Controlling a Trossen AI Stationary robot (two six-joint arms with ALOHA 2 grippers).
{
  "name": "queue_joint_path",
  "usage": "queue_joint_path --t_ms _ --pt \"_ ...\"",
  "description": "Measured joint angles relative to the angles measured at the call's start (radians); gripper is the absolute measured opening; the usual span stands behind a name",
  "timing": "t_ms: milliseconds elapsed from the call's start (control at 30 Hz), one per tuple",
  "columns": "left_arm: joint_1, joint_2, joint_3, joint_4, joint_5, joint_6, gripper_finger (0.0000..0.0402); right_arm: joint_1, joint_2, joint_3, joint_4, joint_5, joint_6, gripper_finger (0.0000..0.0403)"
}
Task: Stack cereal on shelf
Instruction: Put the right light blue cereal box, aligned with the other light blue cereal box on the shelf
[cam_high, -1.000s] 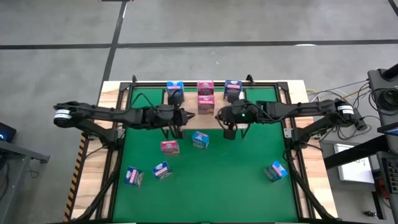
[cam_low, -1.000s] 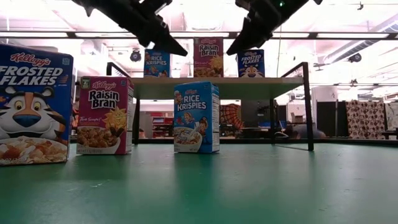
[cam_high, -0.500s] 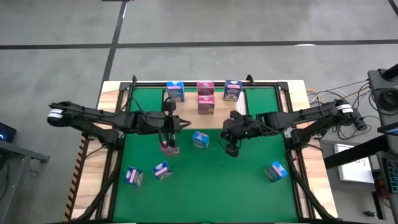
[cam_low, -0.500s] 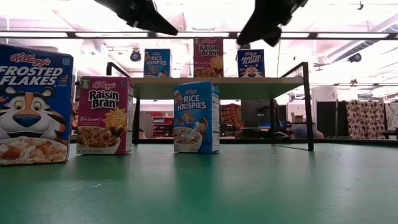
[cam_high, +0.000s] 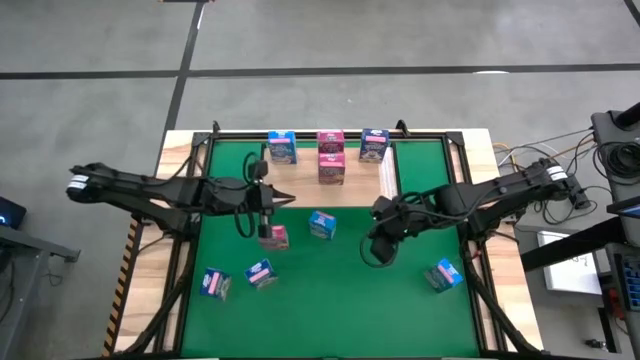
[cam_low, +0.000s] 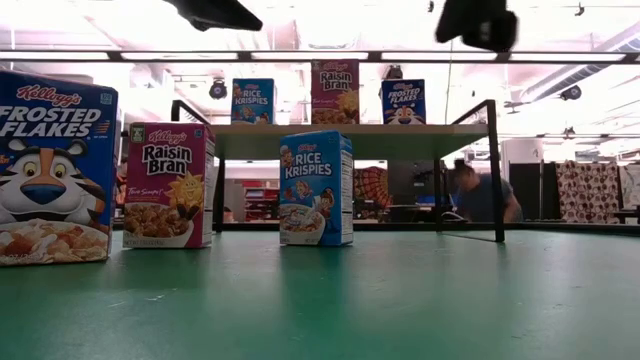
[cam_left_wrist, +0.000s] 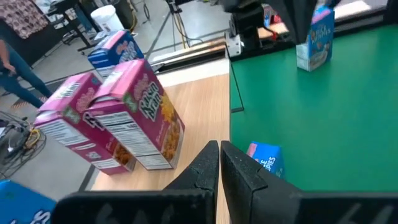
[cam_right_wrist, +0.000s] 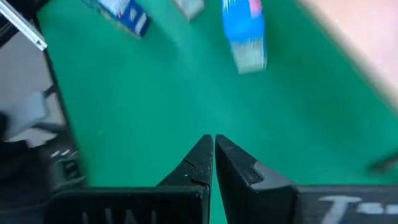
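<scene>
Nine cereal boxes in all. Four sit on the shelf (cam_high: 390, 172) at the far edge: a light blue (cam_high: 281, 147), two pink ones stacked or set close together (cam_high: 330, 158), and a dark blue (cam_high: 374, 146). Five remain loose on the green mat (cam_high: 340, 290).

Loose stock, left to right in the high view: dark blue (cam_high: 213, 284) near the front left, another dark blue (cam_high: 260, 273) just beside it, pink (cam_high: 272, 236) mid-mat, light blue (cam_high: 322, 224) near the centre, light blue (cam_high: 442, 273) front right.

Left gripper (cam_high: 266, 193): fingers clenched together, holding nothing, hanging just shelf-side of the mid-mat pink box. Nearest loose box to that arm, by my judgement; it lies toward the front of the table from the fingertips, so a short pull back and down would cover it.

Right gripper (cam_high: 378, 243): likewise clenched, nothing in it, over bare mat between the centre light blue box and the front-right one. Centre box lies to its left and a little toward the shelf.

Both sets of fingers must part before any pick.

Beyond the table: a person (cam_low: 478, 195) bent over, well apart from the work.
</scene>
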Motion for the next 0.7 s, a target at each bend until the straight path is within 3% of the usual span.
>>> queue_joint_path --t_ms 300,467,700 --pt "-0.002 -0.037 -0.012 -0.017 0.001 -0.014 0.0 0.059 0.002 0.038 -0.348 -0.209 0.386 0.0009" --pt "-0.004 -0.045 -0.013 -0.013 0.002 -0.013 0.0 0.091 0.002 0.038 -0.57 -0.231 0.497 0.0009" --pt "-0.004 -0.044 -0.013 -0.013 0.002 -0.011 0.0 0.108 0.003 0.038 -0.628 -0.275 0.566 0.0026"
